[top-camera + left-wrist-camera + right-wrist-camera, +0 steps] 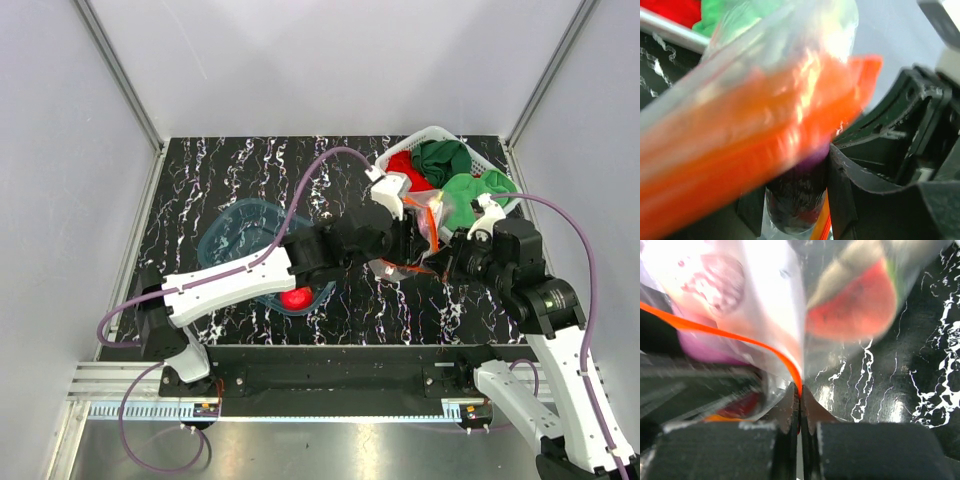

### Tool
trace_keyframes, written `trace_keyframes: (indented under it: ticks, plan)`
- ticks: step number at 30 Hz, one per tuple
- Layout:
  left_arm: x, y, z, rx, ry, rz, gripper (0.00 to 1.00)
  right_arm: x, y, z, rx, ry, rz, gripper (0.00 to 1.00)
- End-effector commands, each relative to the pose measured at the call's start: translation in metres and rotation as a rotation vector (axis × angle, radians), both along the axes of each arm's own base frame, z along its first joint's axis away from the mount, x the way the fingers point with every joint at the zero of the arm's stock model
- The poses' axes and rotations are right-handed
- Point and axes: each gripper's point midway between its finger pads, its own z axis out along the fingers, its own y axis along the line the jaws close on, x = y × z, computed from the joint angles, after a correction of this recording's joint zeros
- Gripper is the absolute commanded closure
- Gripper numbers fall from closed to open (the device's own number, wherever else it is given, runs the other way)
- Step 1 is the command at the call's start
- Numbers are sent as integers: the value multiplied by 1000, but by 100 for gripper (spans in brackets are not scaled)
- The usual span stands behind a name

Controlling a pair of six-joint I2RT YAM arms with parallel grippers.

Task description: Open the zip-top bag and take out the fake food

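Note:
The zip-top bag [424, 226] hangs between both grippers at centre right, above the table. Its orange-red zip strip [765, 150] crosses the left wrist view, blurred. My left gripper [400, 240] [795, 200] has its fingers against a dark purple piece [797, 190] wrapped in bag plastic. My right gripper [452, 255] [800, 395] is shut on the zip strip [740, 337] at the bag's edge. Inside the bag [775, 300] a red, green-rimmed piece [852, 305] and a purple-pink piece [705, 347] show. A glossy red fruit [295, 298] lies in the blue tub.
The translucent blue tub [225, 240] sits left of centre, under the left arm. A white basket [432, 133] with a red cloth [405, 165] and green cloths [445, 158] stands at the back right, just behind the bag.

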Motion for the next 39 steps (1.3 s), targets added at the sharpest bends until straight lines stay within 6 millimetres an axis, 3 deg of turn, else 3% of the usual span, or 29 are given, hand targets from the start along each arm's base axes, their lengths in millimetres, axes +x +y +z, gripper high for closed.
trace_keyframes:
  ticks: [1,6,9,10,12,13,15,17,19,22,24,26,27,29,30,33,35,36,38,39]
  plan:
    - [20,21,46,-157,116,237,100,3,-13,4,-50,-37,-51,100]
    - [37,39,54,-218,131,401,100,-6,3,19,2,-98,59,98]
    - [42,35,62,-229,91,390,100,-10,11,30,34,-113,109,93]
    - [41,26,68,-253,70,348,100,-11,12,32,46,-106,112,81]
    - [42,26,57,-238,79,356,100,-11,15,31,65,-86,106,62]
    - [43,27,57,-254,84,371,100,-10,16,30,93,-58,82,42]
    - [44,27,44,-257,102,383,100,-9,20,23,131,1,62,36]
    - [42,25,43,-280,106,373,100,-10,28,20,202,56,50,22]
    - [42,24,41,-287,114,382,100,-7,32,13,244,93,28,19]
    - [42,25,37,-304,141,404,100,-9,40,7,292,121,52,24]
    - [43,26,37,-322,162,426,100,-13,40,1,292,127,59,53]
    - [42,28,36,-315,185,433,100,-12,33,-5,256,110,37,69]
    - [39,26,37,-320,192,416,100,-13,29,-9,238,110,23,88]
    - [34,23,37,-313,208,383,100,-9,20,-16,190,104,-27,93]
    - [28,22,37,-304,221,348,100,-7,18,-16,181,100,-35,88]
    - [11,17,33,-253,210,220,100,-2,14,-20,153,96,-51,53]
    - [3,21,31,-195,155,152,100,2,16,-27,133,109,-36,41]
    - [-2,30,33,-175,141,142,100,4,17,-28,125,99,-17,32]
    - [1,57,30,-128,109,198,100,9,25,-30,127,98,34,24]
    - [1,73,18,-65,108,226,100,11,27,-31,123,94,50,19]
